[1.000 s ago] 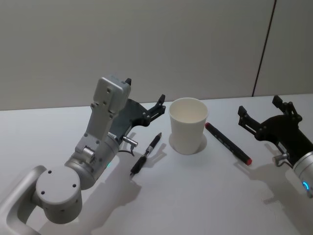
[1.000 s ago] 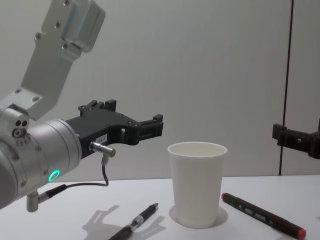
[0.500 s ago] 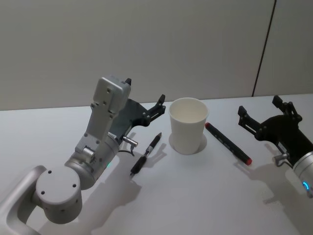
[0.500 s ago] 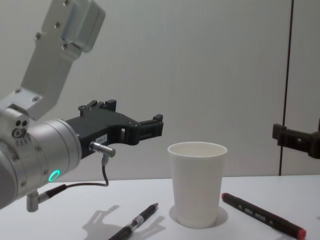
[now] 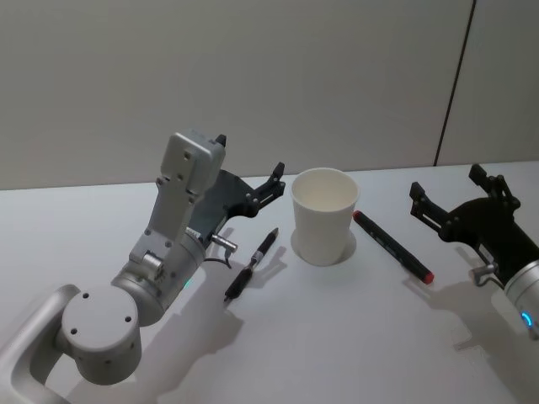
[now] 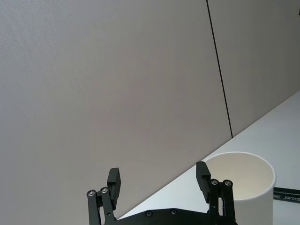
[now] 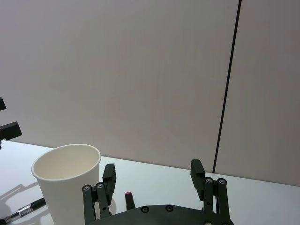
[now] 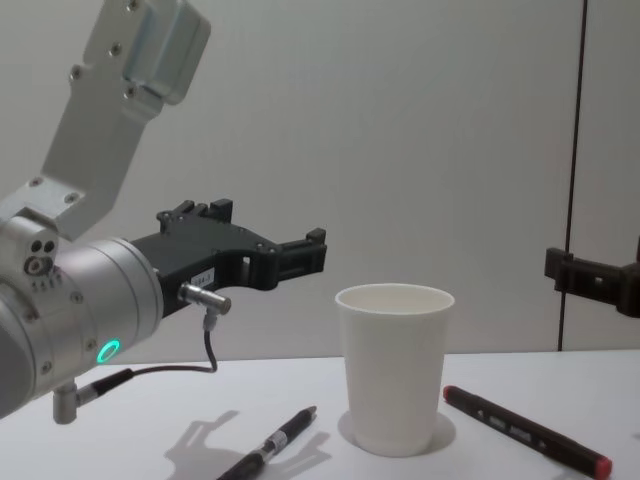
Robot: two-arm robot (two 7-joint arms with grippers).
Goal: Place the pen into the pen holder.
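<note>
Head view is showing the pen holder standing upright just above the frame's centre on the tabletop. Its mouth is facing up and looking empty, so it is sitting ready to take a pen lowered in from above. Two pens are lying flat beside it, neither being held: a black pen is slanting to the cup's lower left, and a red-tipped marker is slanting to its right, with a red end near the cup. The left claw is hovering left of centre, raised off the tabletop, spread wide and gripping nothing, with the black pen lying just below its tips in the frame. The right claw is hanging at the right edge, likewise wide and empty, with the marker lying to its left, between it and the cup. By my reading, no grasp is yet being made.
</note>
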